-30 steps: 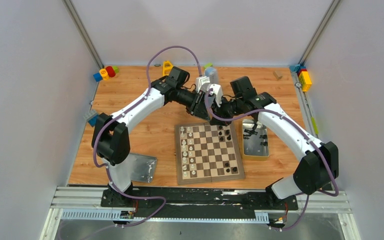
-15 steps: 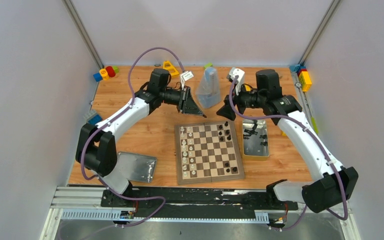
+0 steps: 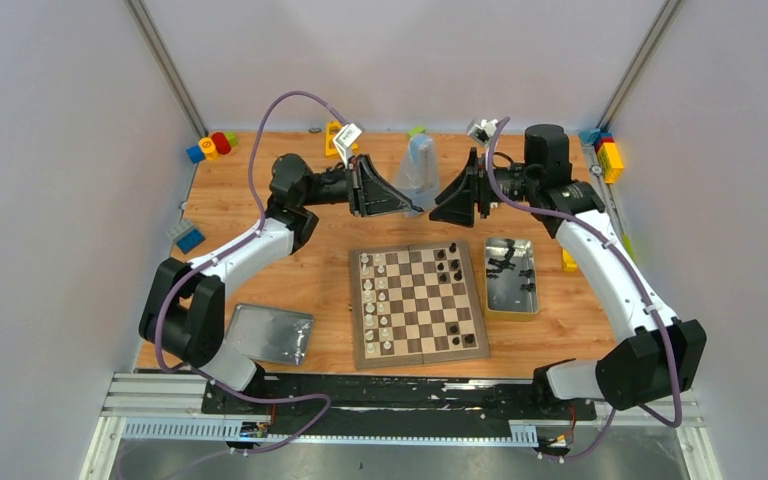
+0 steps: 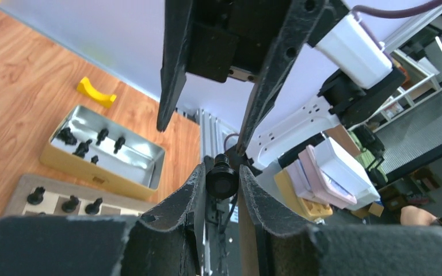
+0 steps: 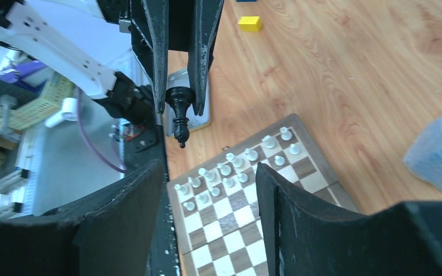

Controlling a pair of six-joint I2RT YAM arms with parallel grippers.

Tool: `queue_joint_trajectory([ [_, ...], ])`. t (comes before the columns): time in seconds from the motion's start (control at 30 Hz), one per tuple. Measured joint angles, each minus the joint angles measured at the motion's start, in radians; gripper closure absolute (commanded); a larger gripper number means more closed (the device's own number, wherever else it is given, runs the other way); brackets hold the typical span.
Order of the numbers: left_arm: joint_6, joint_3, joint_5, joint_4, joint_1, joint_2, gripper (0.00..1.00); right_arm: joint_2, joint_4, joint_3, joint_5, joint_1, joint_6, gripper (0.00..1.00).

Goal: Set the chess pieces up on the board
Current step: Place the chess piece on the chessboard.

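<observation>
The board lies in the middle of the table, with white chess pieces in its left columns and black ones on its right side. My left gripper hovers above the board's far edge, shut on a black chess piece. In the right wrist view the piece hangs head down between the left fingers. My right gripper faces it a short gap away. It is open with nothing between its fingers. Its jaws frame the board below.
A silver tin holding loose black pieces stands right of the board. Its lid lies at the front left. A clear plastic bag stands behind the grippers. Toy blocks sit along the back corners and a yellow block right of the tin.
A second ago the two grippers met over the board's far edge. The right gripper has since opened, both have drawn apart and risen, and the black piece stays in the left gripper.
</observation>
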Motion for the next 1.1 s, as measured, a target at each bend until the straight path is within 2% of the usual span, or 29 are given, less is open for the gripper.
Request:
queue_joint_trajectory([
  [0.17, -0.081, -0.030, -0.027, 0.140, -0.004, 0.000, 1.00, 0.032, 0.061, 0.000, -0.094, -0.010, 0.096, 0.43],
  [0.37, -0.092, -0.045, -0.047, 0.193, -0.027, 0.000, 1.00, 0.064, 0.130, 0.000, -0.179, -0.010, 0.180, 0.48],
  [0.63, -0.077, -0.051, -0.068, 0.205, -0.038, 0.017, 1.00, 0.071, 0.207, 0.000, -0.245, -0.010, 0.262, 0.65],
  [1.1, -0.065, -0.051, -0.078, 0.214, -0.039, 0.026, 1.00, 0.076, 0.299, -0.044, -0.270, -0.010, 0.338, 0.64],
])
